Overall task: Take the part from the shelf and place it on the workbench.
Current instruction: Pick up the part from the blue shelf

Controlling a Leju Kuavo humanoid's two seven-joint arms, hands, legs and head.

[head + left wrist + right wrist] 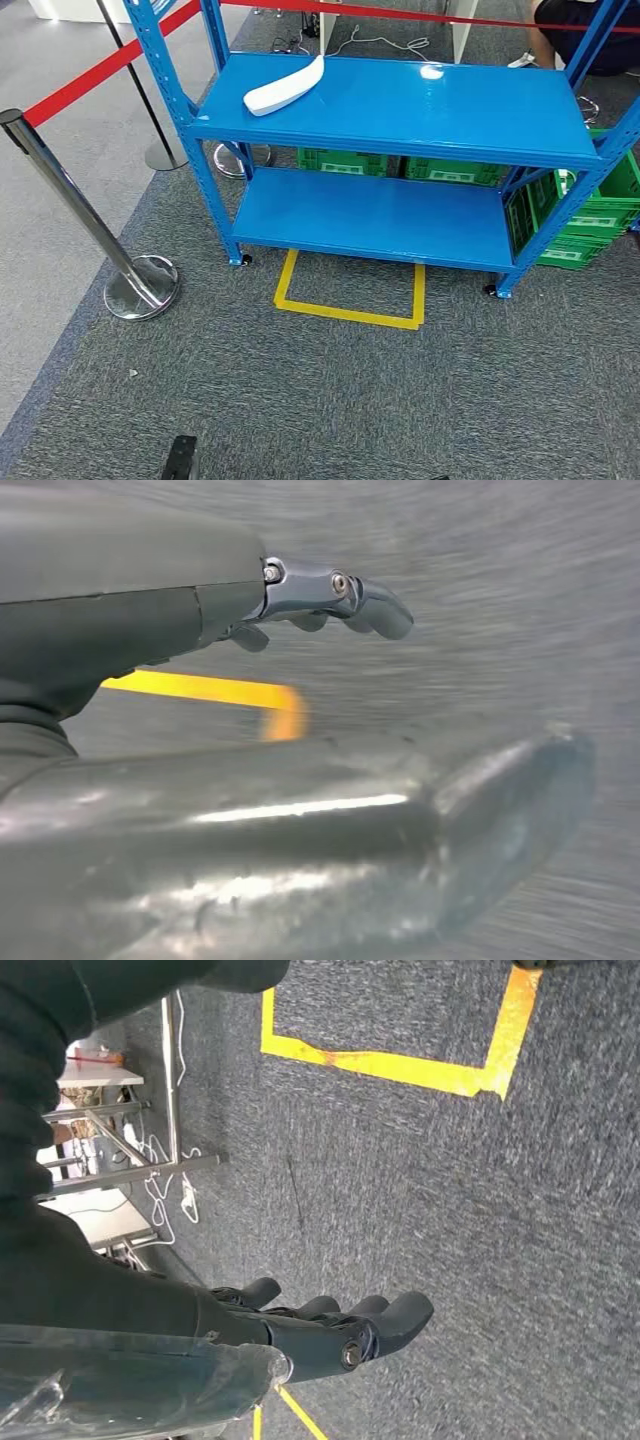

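Part (284,87) white, unlabelled, lying on blue shelf (468,105) top.

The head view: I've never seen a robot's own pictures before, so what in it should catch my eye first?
The bright blue shelf fills the middle, with a long white part lying near the left end of its top level. On the grey carpet just in front sits a yellow tape outline, and a red barrier belt on a chrome post stands to the left. Green crates sit behind the shelf's right end.
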